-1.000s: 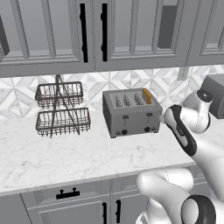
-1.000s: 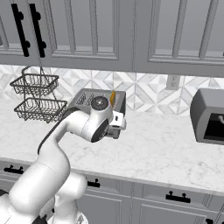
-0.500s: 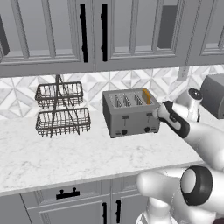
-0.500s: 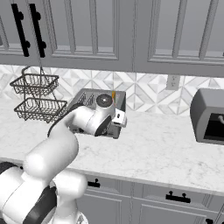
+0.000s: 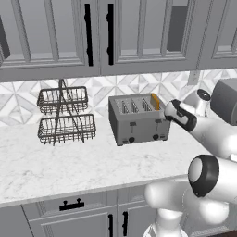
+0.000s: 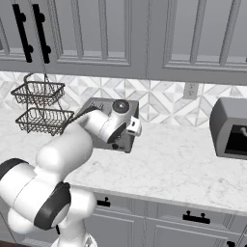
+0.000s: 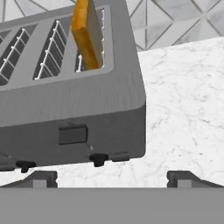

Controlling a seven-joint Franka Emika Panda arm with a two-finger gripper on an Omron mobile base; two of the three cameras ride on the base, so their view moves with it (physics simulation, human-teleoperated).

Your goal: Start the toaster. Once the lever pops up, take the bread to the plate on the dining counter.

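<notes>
The claw [image 7: 112, 178] hovers low in front of the toaster [image 7: 72, 94], level with its front face, and its two dark fingertips [image 7: 41, 178] stand far apart with nothing between them: it is open and empty. From the hand view the toaster's front fills the space just ahead and above the claw; a black lever [image 7: 73, 134] sits ahead and to the left of the midline, and a round knob [image 7: 99, 159] lies almost straight ahead, just above the fingertips. The bread [image 7: 85, 33] stands upright in the slot at the near end of the toaster, up and ahead of the claw, most of the slice poking out above the top. That it rides so high suggests the lever has not been pressed, so toasting is probably not started yet.

In the left base view the claw [image 5: 165, 116] is just beside the toaster's [image 5: 138, 119] right front corner, close to the lever on that side. The open claw makes sense for a grab at the slice rather than a downward push on the lever. The marble counter [image 7: 183, 100] spreads out to the claw's right. A wire basket [image 5: 65, 115] stands well apart beyond the toaster, clear of the work.
</notes>
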